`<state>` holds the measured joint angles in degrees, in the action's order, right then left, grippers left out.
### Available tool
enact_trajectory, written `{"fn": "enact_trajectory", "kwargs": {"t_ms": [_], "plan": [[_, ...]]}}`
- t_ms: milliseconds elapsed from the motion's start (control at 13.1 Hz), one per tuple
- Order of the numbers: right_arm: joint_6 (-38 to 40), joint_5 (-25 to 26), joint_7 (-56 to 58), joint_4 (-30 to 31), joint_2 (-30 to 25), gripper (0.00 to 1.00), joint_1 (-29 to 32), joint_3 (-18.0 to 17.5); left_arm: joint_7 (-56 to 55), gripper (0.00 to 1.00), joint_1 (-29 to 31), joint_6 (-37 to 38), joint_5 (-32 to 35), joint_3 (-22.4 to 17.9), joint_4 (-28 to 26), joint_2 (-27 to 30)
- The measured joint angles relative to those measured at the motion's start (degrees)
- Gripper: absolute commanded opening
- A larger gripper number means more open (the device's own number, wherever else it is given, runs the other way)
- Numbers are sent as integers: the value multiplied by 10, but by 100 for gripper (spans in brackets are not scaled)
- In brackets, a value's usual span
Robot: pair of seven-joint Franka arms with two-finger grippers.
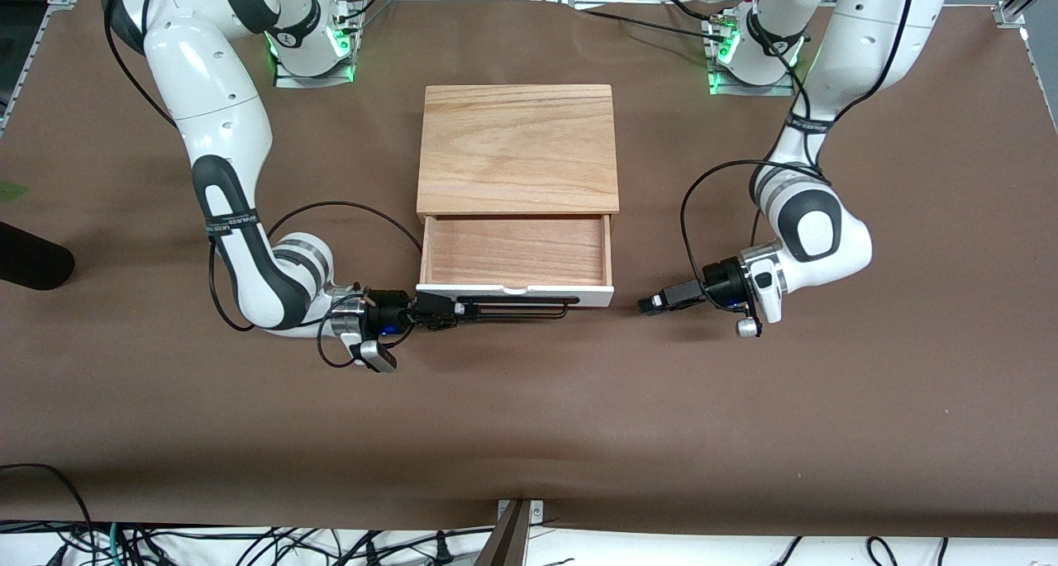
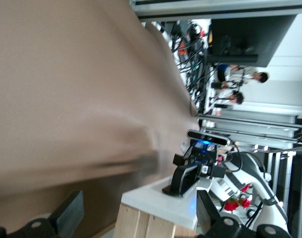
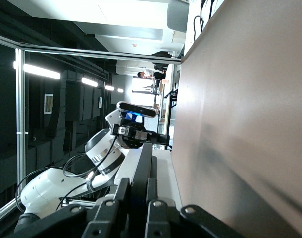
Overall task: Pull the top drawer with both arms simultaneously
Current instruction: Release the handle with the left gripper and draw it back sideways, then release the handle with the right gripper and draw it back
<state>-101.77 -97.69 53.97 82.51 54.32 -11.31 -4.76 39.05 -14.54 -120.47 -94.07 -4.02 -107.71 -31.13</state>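
Black handle (image 3: 141, 173) sits clamped in right pincer (image 1: 446, 310); left pincer (image 1: 653, 304) is open.

We see bare brown table (image 1: 529, 434) in front of the pulled-out white-fronted wooden drawer (image 1: 516, 256); right gripper (image 1: 450, 308) occupies its black wire handle (image 1: 517, 306), left gripper (image 1: 651, 304) just beside.

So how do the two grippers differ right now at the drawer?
The right gripper is shut on the black handle of the top drawer; the left gripper holds nothing. The right gripper touches the drawer front; the left gripper sits apart, toward the left arm's end. Both point inward, level with the handle.
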Motion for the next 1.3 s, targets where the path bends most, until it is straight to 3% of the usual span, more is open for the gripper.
{"fn": "enact_trajectory", "kwargs": {"t_ms": [76, 153, 229, 305, 916, 1068, 1297], "plan": [[0, 0, 0, 0, 0, 0, 0, 0, -13, 100, 4, 0, 18, 0, 0, 7], [0, 0, 0, 0, 0, 25, 0, 1, -18, 100, 7, 0, 27, 0, 0, 12], [0, 0, 0, 0, 0, 78, -1, 1, -19, 100, 10, 0, 30, 0, 0, 14], [4, 1, 7, 0, 0, 100, -1, 1, -20, 100, 10, 0, 30, 0, 0, 14], [20, 21, 17, 1, -4, 100, 0, 9, -20, 100, 10, -1, 32, 1, -3, 14], [20, 32, 17, 1, -8, 100, 0, 13, -30, 100, 11, -1, 61, 1, -3, 16], [20, 92, 4, -2, -22, 100, 1, 30, -51, 100, 18, -2, 91, 1, -2, 29]]}}
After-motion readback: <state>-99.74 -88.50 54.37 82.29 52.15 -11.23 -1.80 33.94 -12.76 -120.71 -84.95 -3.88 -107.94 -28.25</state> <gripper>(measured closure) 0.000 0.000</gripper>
